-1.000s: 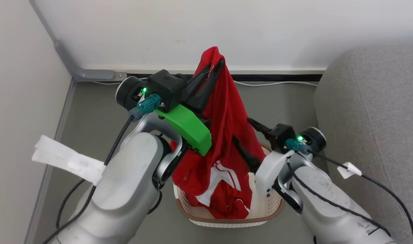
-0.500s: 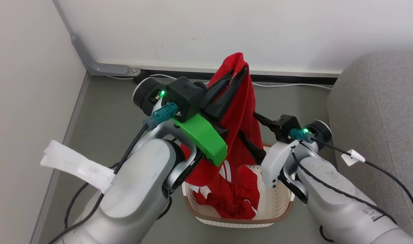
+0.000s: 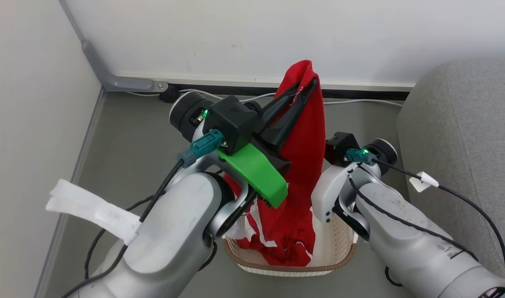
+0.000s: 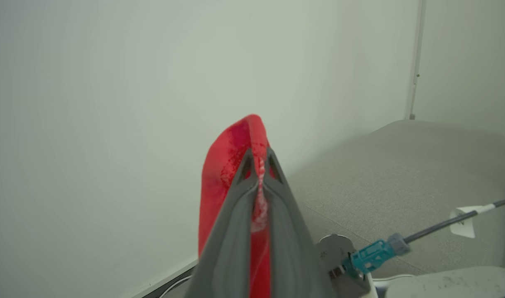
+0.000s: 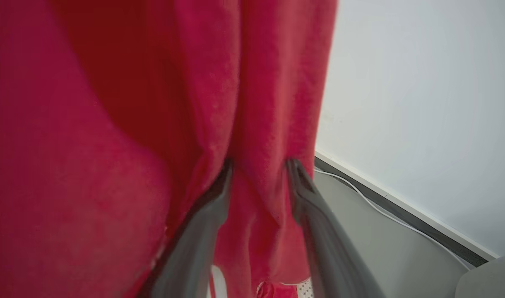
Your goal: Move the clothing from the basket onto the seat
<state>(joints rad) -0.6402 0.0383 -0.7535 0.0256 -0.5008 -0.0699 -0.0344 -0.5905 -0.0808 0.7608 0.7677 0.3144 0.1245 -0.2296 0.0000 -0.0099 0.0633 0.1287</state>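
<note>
We see basket (image 3: pixel 337 248) on grey floor (image 3: pixel 128 145) just ahead, with lower end of red clothing (image 3: pixel 302 165) inside it. Right gripper (image 5: pixel 259 165), wide and beside cloth a second ago, is now narrower and straddles a fold; whether it clamps, we cannot tell. Left gripper (image 3: pixel 307 85) stays pinched on garment's peak, held high. Grey sofa (image 3: pixel 463 124) at right. White wall (image 3: pixel 236 33) behind, cable (image 3: pixel 360 101) along skirting.

Head view high, downward; both wrist views close on the shared clothing (image 3: pixel 304 157).

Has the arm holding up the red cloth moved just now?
Yes. The left gripper carried the clothing rightward, farther from the grey wall bracket, toward the seat.
</note>
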